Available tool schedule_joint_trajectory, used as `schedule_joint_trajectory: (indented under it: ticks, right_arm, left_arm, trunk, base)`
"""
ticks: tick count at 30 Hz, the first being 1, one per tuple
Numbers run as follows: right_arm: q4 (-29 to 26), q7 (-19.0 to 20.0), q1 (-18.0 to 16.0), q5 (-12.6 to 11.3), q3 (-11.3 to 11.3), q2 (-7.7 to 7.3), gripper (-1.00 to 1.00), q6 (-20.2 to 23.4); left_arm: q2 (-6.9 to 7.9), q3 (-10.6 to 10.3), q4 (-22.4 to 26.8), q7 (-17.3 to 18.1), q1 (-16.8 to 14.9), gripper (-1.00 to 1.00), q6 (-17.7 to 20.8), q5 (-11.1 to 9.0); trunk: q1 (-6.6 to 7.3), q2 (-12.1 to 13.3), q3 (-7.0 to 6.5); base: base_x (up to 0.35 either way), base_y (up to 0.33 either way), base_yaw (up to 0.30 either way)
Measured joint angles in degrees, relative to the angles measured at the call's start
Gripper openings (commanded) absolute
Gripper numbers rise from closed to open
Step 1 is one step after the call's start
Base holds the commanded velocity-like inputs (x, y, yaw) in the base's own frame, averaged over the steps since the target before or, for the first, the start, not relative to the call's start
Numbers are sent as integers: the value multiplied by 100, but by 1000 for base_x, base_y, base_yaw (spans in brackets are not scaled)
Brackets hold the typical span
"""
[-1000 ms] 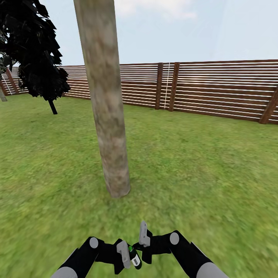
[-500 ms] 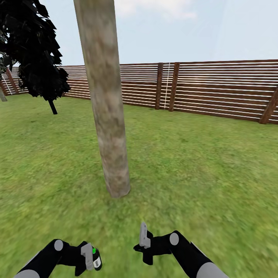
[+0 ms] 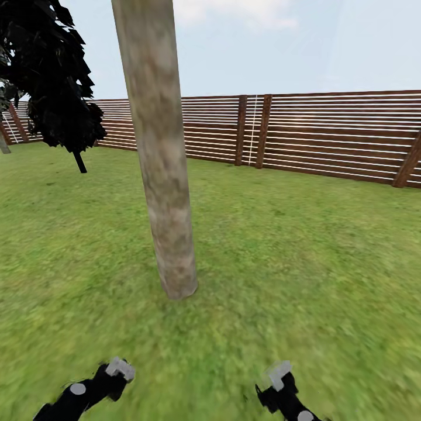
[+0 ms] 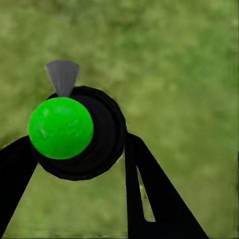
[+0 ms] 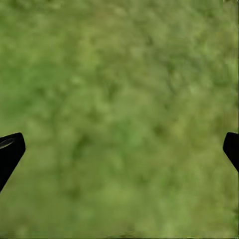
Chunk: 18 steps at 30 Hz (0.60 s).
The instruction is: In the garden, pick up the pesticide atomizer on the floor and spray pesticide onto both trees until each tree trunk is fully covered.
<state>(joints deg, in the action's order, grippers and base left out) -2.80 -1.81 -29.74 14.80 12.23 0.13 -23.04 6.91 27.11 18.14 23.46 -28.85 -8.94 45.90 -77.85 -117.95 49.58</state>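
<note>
Green lawn (image 3: 304, 245) stretches from the robot's arms to a brown slat fence (image 3: 327, 134) under a pale sky. One tree trunk (image 3: 158, 146), straight and mottled grey-brown, rises from the grass just ahead, a little left of centre, and runs out of the head view at the top. A dark, narrow tree (image 3: 49, 76) stands further back at the left, near the fence.

Low in the head view the two arms hang well apart over the grass. The left gripper (image 3: 120, 369) sits at the lower left with a light grey tip showing; the right gripper (image 3: 278, 375) sits at the lower right, also tipped in light grey.

In the left wrist view the pesticide atomizer (image 4: 82, 132) stands between the two dark fingers (image 4: 149, 189), seen end-on: a black round body, a bright green cap towards the camera, and a grey cone-shaped nozzle poking out beyond the body. One finger presses against the body's side at the right of that picture, the other meets it at the opposite side, so the jaws are clamped on the atomizer, with grass behind it.

In the right wrist view the right gripper's dark fingertips (image 5: 10, 152) show at the two far edges, spread wide with nothing but blurred grass between them.
</note>
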Motion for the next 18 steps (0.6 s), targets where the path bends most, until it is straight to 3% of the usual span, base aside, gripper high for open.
schedule_joint_trajectory:
  ticks: [2, 4, 6, 8, 11, 15, 18]
  right_arm:
    - [35, -411, 83, -792, -42, -213, 100, -325]
    - [52, -565, 119, -1591, -77, -479, 100, -549]
    - [69, -595, 133, -1916, -44, -618, 100, -598]
    - [82, -598, 137, -1959, -30, -632, 100, -604]
    - [91, -603, 146, -1972, -25, -619, 100, -600]
    - [90, -619, 147, -1993, -23, -590, 100, -598]
    - [93, -619, 147, -1997, -16, -562, 100, -600]
  left_arm:
    - [-299, 74, -16, -437, 0, -100, 740, -145]
    - [-544, 97, 24, -610, -43, -100, 1269, -343]
    - [-658, 97, 119, -678, -172, -100, 1835, -573]
    - [-777, 83, 235, -682, -314, -100, 2098, -639]
    - [-1068, 64, 514, -688, -538, -100, 2245, -665]
    - [-1155, 61, 631, -697, -819, -100, 2664, -657]
    - [-1165, 55, 709, -698, -891, -100, 2759, -652]
  trunk:
    - [0, 0, 0]
    - [0, 0, -1]
    - [0, 0, -1]
    - [0, 0, -1]
    - [3, 0, -2]
    - [4, 0, -1]
    - [3, 0, -1]
  base:
    - [0, 0, 0]
    - [0, 0, 0]
    - [0, 0, 0]
    - [6, 0, 0]
    - [205, 0, 0]
    - [322, -9, 0]
    - [272, -132, 0]
